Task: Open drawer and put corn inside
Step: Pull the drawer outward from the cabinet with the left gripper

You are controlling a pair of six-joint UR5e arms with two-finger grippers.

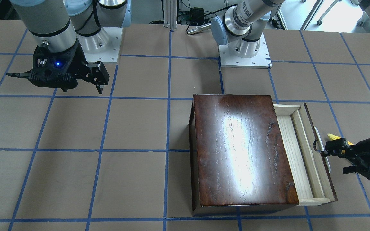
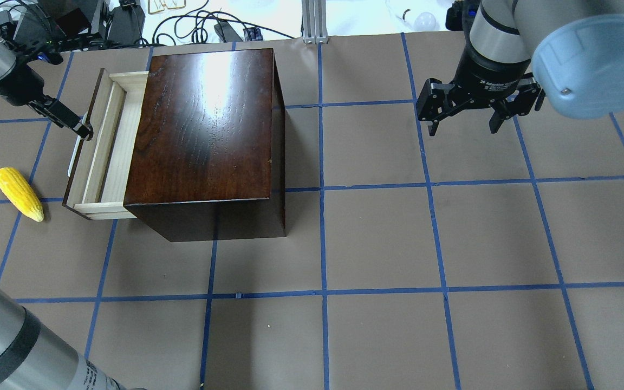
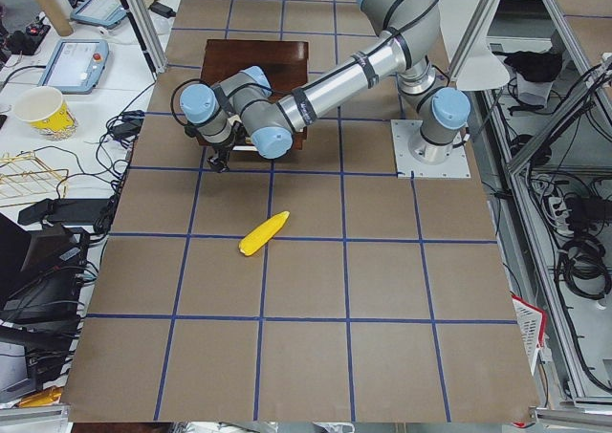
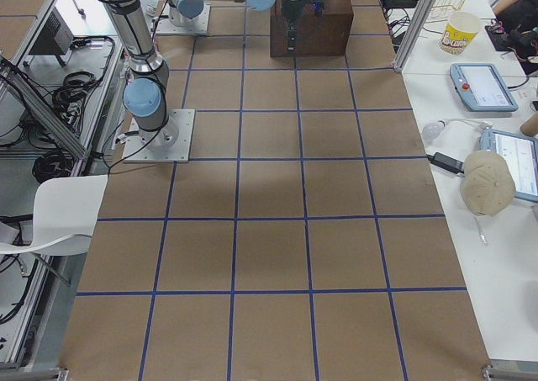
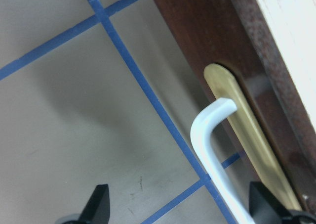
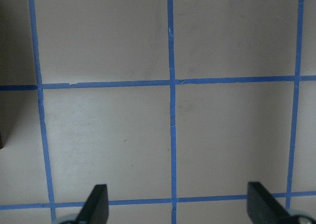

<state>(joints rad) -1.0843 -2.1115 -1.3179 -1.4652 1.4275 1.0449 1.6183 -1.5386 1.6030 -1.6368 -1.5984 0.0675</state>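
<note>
Left gripper (image 5: 180, 206) sits nearest the lens: jaws spread wide, the white curved handle (image 5: 206, 157) passing between them close to one fingertip, nothing clamped; the handle is mounted on a brass-coloured oval plate (image 5: 249, 135) on the glossy dark brown front of the drawer (image 2: 119, 146); the drawer, a shallow pale-wood tray, stands partly out of the dark reddish-brown box (image 2: 203, 119), on the robot's left side of it; the corn (image 2: 18, 193), a bright yellow cob with bumpy kernels and a tapered tip, lies flat on the table (image 2: 377, 244), near the drawer front but apart from it, its middle over a crossing of blue tape lines; right gripper (image 2: 462, 129) hangs over the table well apart from the box, jaws wide, holding nothing.
</note>
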